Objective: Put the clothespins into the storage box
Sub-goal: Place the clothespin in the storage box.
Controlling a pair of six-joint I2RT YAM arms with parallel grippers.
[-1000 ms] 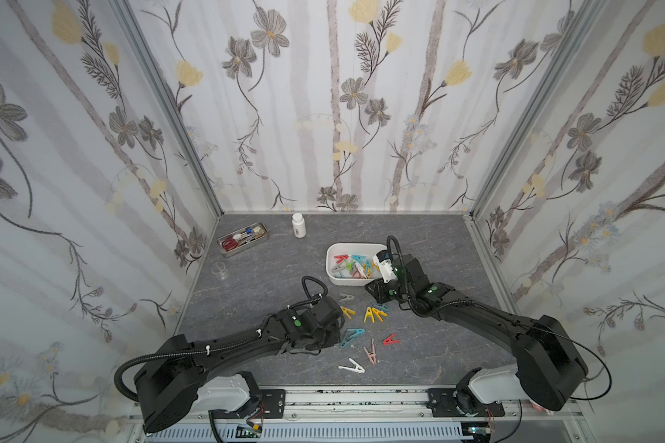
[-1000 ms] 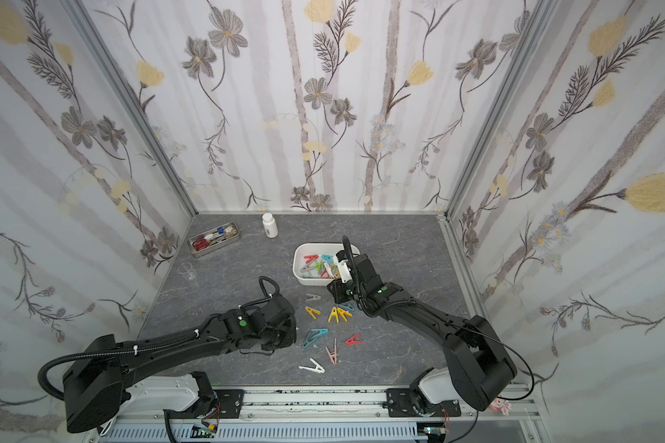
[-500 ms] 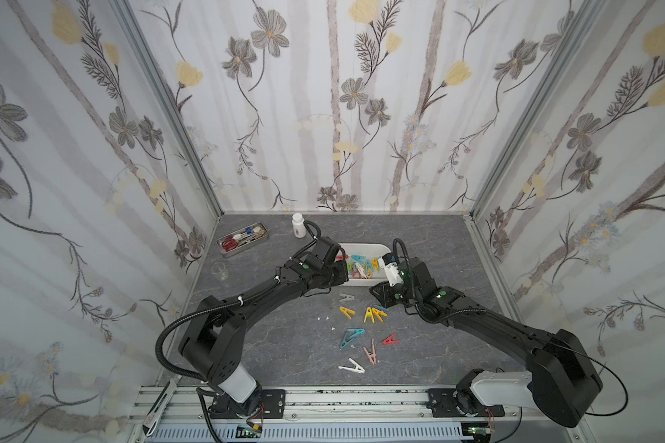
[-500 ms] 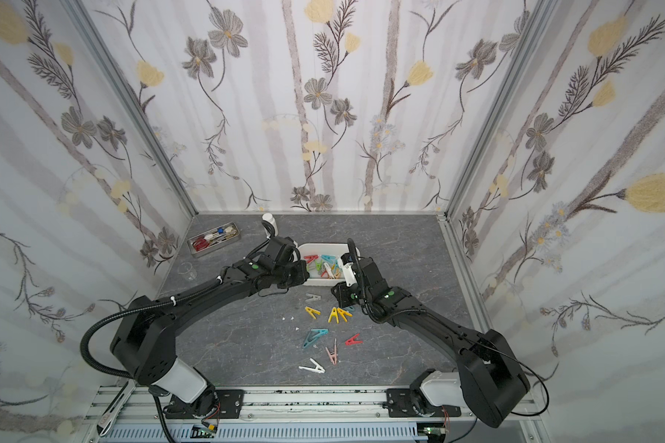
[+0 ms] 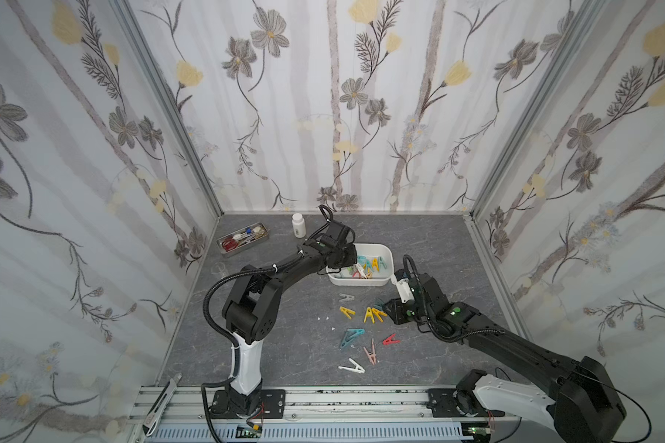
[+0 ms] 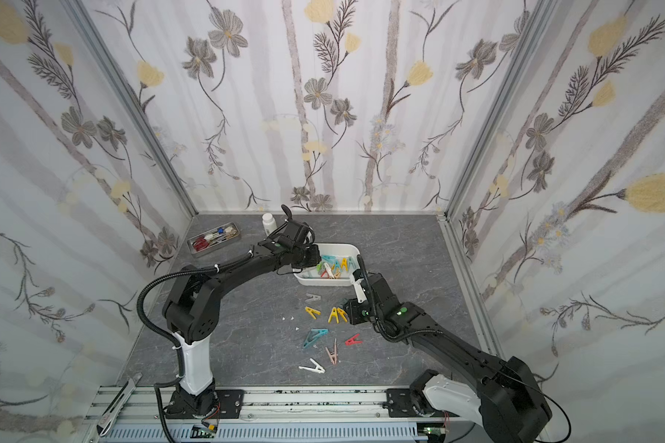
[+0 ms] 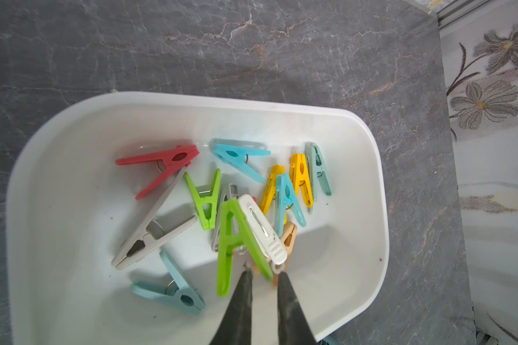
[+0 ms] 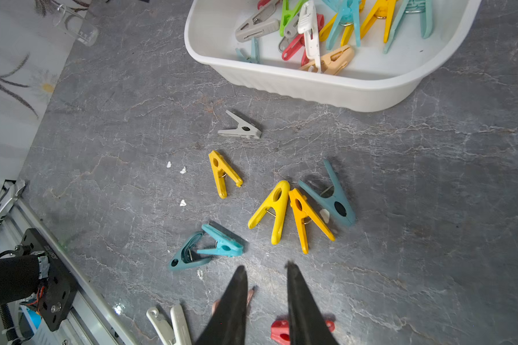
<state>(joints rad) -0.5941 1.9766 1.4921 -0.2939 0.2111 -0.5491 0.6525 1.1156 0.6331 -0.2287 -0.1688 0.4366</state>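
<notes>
Over the storage box, inside its rim: left gripper, jaws a narrow slit with nothing clamped between, green clothespin blurred right at the tips, most likely dropping onto the pile of clothespins already in the box. To finish the release cleanly: open wider before lifting, stay over the middle of the box, then pull straight up (white clothespin propped just under the tips, easy to hook and drag out). Outside the box, off its long wall: about ten loose clothespins flat on the table, yellow pair touching. Right gripper low over that group, farther from the box than the yellow pair, jaws slightly apart and empty, red clothespin partly hidden behind one finger. Worth widening there before going down, and straddling a single pin, not two at once.
</notes>
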